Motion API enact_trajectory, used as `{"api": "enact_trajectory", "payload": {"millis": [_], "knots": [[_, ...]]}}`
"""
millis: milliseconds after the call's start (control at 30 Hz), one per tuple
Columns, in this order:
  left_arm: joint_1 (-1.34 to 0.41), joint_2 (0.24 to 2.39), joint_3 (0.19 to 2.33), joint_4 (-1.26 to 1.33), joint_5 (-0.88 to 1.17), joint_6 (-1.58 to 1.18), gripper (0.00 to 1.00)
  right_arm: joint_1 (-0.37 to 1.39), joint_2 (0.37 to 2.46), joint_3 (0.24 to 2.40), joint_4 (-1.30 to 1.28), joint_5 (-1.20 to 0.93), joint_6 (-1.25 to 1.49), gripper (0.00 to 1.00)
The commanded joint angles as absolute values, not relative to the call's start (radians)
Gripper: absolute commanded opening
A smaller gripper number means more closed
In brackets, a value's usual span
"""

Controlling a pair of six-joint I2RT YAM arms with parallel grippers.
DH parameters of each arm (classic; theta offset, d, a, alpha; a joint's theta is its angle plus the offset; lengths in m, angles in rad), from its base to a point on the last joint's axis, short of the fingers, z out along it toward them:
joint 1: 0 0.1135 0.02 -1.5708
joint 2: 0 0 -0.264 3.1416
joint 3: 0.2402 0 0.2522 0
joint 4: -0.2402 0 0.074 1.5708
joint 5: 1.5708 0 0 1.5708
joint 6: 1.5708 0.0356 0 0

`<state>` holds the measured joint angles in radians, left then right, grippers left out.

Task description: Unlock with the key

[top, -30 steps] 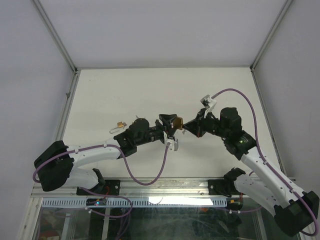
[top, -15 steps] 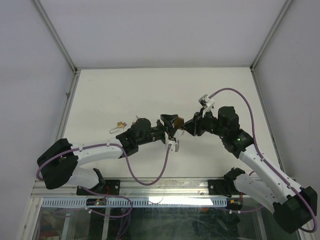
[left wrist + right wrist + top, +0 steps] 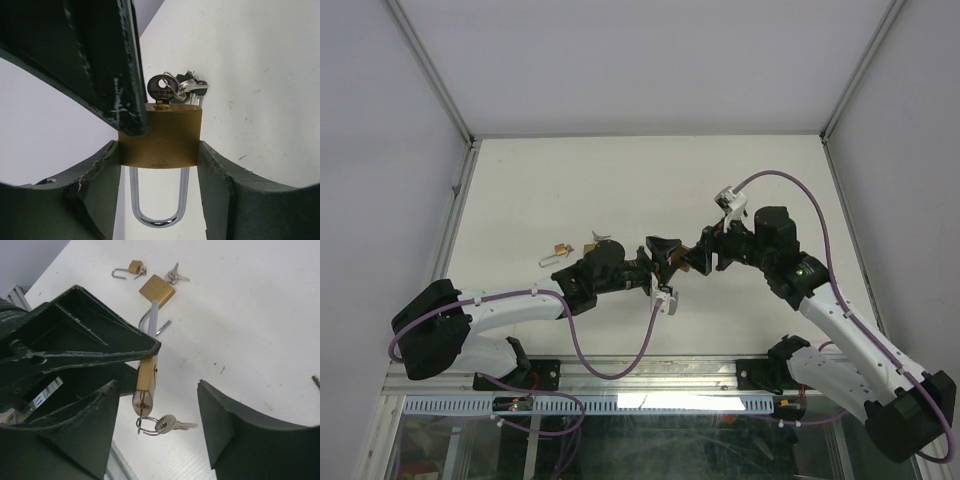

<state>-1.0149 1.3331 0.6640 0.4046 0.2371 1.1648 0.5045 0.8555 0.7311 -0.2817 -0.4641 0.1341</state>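
Holding padlock (image 3: 160,137) firm in left gripper (image 3: 658,258); right gripper (image 3: 159,412) jaws wide, straddling the inserted key (image 3: 161,89), so close squarely on key head, twist on-axis, don't lever it

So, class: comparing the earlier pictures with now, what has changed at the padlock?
The right hand opened and let go of the key, which remains in the padlock. The left hand still clamps the padlock; the small padlock lies unmoved.
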Motion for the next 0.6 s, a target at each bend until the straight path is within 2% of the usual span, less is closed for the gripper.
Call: {"api": "enact_trajectory", "payload": {"millis": [0,100,200,233,300,433,500,567], "knots": [[-1.014,1.272,0.733,0.504,0.252,1.186,0.0,0.505,0.906,0.773,-0.228,-0.511,0.159,0.64],[-1.012,1.27,0.733,0.496,0.247,1.184,0.0,0.513,0.905,0.74,-0.168,-0.521,0.203,0.64],[-1.012,1.275,0.739,0.5,0.254,1.184,0.0,0.522,0.904,0.71,-0.088,-0.509,0.251,0.45],[-1.012,1.278,0.739,0.505,0.257,1.184,0.0,0.527,0.909,0.708,-0.076,-0.512,0.258,0.42],[-1.012,1.282,0.742,0.508,0.255,1.189,0.0,0.541,0.925,0.713,-0.084,-0.512,0.259,0.41],[-1.012,1.287,0.743,0.513,0.244,1.202,0.0,0.557,0.93,0.71,-0.106,-0.507,0.258,0.46],[-1.012,1.287,0.743,0.512,0.242,1.204,0.0,0.56,0.928,0.706,-0.116,-0.505,0.255,0.45],[-1.012,1.287,0.743,0.512,0.24,1.205,0.0,0.563,0.933,0.707,-0.129,-0.505,0.254,0.3]]}}
